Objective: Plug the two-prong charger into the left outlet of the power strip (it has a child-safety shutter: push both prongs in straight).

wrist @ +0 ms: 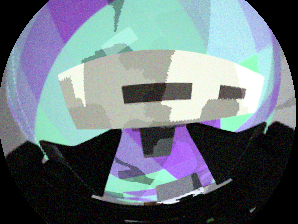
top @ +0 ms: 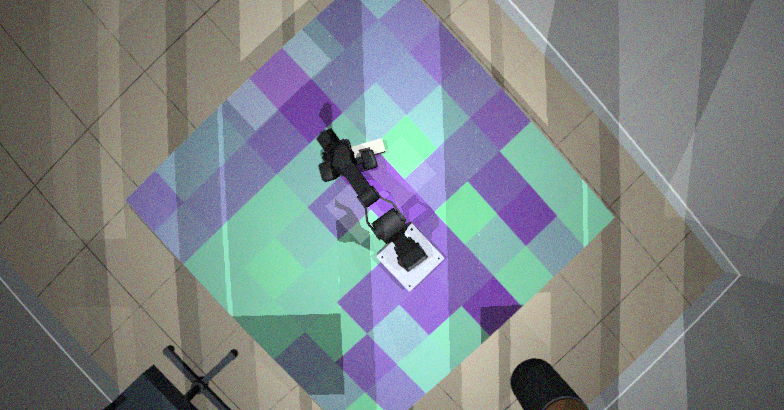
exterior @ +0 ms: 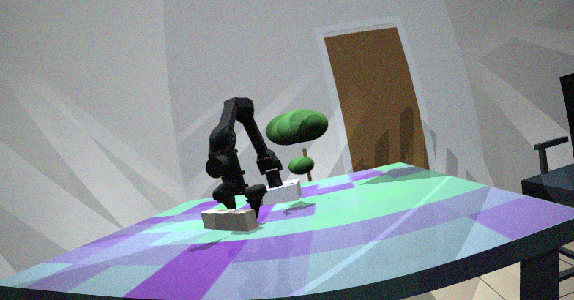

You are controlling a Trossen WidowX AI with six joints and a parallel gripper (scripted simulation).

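Note:
The pale power strip (top: 376, 146) (exterior: 228, 220) (wrist: 215, 75) lies on the table, with two dark slots in its upper face in the wrist view. The dark charger (wrist: 157, 143) is a small block at the middle of the strip's near side, close against it. Its prongs are not visible, and I cannot tell how deep they sit. My gripper (top: 348, 164) (exterior: 244, 212) (wrist: 154, 127) is open, with its fingers spread on either side of the charger and gaps showing beside it. In the top and exterior views the charger is hidden by the strip or the arm.
The arm's white base plate (top: 409, 279) stands behind the gripper on the patchwork table top (top: 263, 204) (exterior: 362, 221). A dark chair (exterior: 550, 189) stands beyond the table edge. Patches of shadow lie across the table.

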